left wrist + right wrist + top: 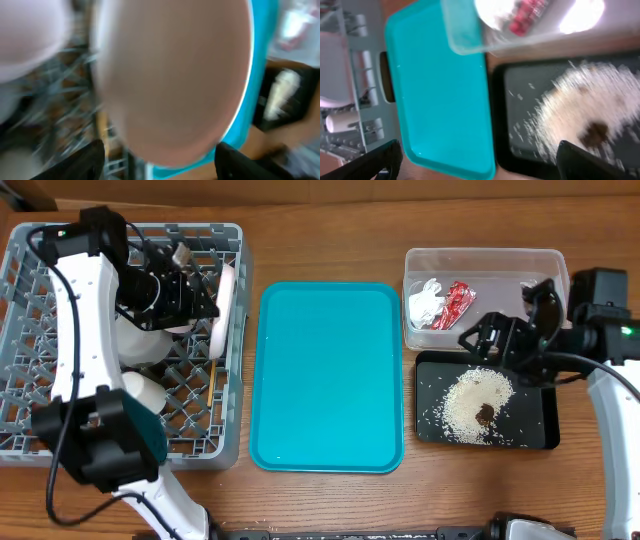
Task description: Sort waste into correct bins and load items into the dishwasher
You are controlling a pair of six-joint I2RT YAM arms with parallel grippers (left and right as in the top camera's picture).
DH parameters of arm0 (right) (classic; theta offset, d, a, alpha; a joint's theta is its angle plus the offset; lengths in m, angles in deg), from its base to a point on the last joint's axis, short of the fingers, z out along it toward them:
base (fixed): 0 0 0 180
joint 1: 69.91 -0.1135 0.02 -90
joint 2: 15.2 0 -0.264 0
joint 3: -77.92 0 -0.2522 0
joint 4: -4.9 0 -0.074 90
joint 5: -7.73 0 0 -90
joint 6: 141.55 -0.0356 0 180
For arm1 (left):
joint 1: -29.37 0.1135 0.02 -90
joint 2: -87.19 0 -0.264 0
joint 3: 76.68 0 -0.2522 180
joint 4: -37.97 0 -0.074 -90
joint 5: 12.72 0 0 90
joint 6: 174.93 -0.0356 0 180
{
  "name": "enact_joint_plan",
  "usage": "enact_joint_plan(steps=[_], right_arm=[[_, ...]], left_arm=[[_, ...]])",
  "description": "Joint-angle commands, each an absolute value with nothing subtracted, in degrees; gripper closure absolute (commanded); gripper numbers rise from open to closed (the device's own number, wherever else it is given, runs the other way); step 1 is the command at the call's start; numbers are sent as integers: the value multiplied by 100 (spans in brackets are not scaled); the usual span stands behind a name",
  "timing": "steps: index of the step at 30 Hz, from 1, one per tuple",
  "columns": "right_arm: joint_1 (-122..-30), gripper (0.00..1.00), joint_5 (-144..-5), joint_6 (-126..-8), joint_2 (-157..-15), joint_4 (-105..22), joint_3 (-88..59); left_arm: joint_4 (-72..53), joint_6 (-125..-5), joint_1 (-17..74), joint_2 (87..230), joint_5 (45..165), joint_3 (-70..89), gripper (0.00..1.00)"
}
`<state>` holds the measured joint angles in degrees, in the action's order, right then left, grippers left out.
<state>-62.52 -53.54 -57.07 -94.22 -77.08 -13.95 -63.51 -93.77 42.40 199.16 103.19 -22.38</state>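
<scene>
Left gripper (203,298) is seen over the dish rack (30,430), left of frame, fingers (87,160) spread apart, just beside the white plate (228,300) stood on edge by the rack's right wall; contact cannot be told, as the wrist view is blurred. Right gripper (497,338) is held open, empty, over the top edge of the black tray (540,430). Rice (478,395) with a brown lump (486,415) is spread there. Tissue (425,302) and red wrapper (456,304) are seen in the clear tub (480,262), upper right.
</scene>
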Motion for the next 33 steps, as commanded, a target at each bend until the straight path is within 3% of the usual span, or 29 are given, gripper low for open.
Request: enact_joint_plan(steps=[1,5,11,18,25,33], right_arm=[[-6649,0,-5302,-5595,-9374,-7321,-1281],[-7218,0,-5931,-5505,-9446,-6849,-1281],[-7489,0,-6526,-5571,-9564,-7085,-1284],[-7351,0,-7120,-5886,-9374,-7269,-1397],[-7338,0,-7479,-6052,-7942,-6607,-2350],[-7338,0,-7754,-6054,-5361,-6563,-3524]], left_arm=[[-6522,-8344,4151,19072,8903,-2273,26],[-7263,-8042,4068,18738,8424,-2255,26],[-7261,-7998,3952,17964,8428,-1239,26],[-6354,-8003,3674,16099,8431,768,22],[-5130,-8068,3416,13767,8665,2348,0],[-4719,-7843,3384,12570,8739,2953,0]])
